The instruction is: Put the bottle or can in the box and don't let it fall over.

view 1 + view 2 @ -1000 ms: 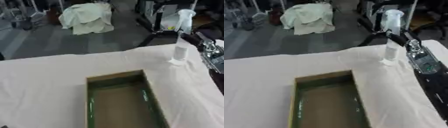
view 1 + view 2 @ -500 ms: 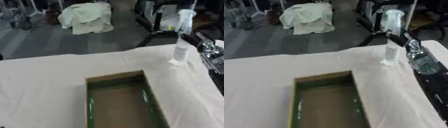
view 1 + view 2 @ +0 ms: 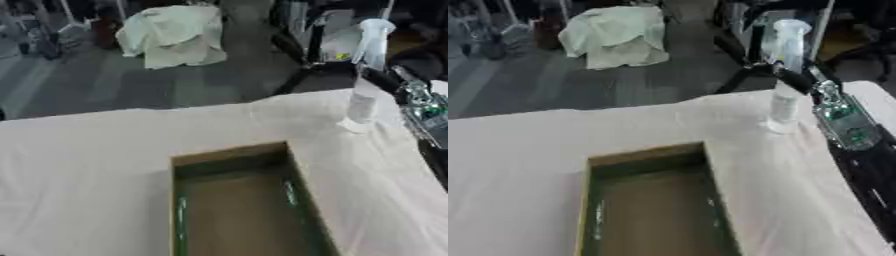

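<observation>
1. Bottle: upright on the white cloth, upper right of frame.
2. Right hand: at the bottle's neck; fingers open.
3. Box: open, lower centre.

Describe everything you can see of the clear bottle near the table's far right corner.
The clear bottle is tall, slim and see-through, like plastic, with a pale label band low on its body. It stands upright on the white tablecloth, beyond the open box, not in it. The right robot hand is at its neck; whether it grips is unclear.
</observation>
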### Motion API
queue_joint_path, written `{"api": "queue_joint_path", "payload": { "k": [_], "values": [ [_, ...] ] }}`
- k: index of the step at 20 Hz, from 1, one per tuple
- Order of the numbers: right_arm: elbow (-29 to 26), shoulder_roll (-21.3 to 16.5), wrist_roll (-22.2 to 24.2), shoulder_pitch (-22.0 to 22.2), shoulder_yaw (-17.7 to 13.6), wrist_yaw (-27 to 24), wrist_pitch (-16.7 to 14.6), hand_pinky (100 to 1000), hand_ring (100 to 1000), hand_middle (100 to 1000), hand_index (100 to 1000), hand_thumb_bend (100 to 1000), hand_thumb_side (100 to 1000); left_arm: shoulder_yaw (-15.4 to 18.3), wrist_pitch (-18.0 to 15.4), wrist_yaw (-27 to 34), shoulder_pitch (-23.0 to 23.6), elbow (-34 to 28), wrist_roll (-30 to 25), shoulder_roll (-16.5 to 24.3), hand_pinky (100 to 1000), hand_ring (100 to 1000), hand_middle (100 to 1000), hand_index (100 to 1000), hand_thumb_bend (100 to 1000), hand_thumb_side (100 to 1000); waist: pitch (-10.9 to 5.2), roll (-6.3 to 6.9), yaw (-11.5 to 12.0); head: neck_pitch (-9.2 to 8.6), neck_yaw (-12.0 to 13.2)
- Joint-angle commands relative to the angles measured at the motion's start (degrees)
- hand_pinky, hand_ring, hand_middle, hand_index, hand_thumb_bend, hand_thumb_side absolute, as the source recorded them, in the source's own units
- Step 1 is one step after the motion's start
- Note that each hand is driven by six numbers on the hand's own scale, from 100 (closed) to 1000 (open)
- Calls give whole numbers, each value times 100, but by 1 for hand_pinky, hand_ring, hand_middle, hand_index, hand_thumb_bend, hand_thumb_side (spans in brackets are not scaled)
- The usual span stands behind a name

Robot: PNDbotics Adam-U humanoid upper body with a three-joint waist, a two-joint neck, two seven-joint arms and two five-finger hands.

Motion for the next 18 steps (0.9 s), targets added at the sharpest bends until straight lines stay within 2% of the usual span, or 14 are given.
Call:
{"api": "queue_joint_path", "payload": {
  "k": [1, 18],
  "values": [
    [-157, -260, -33, -86, -64, -37, -3, 1000, 1000, 1000, 1000, 100, 633, 27, -2, -43, -15, -34, 6, 90, 1000, 823, 907, 787, 100, 938, -58, -44, 18, -94, -34],
    [-199, -357, -55, -73, -95, -134, -14, 1000, 1000, 1000, 1000, 100, 643, 25, -11, -78, -28, -45, -4, 96, 1000, 822, 907, 788, 100, 941, 42, -65, 34, -173, -103]
  ]
}}
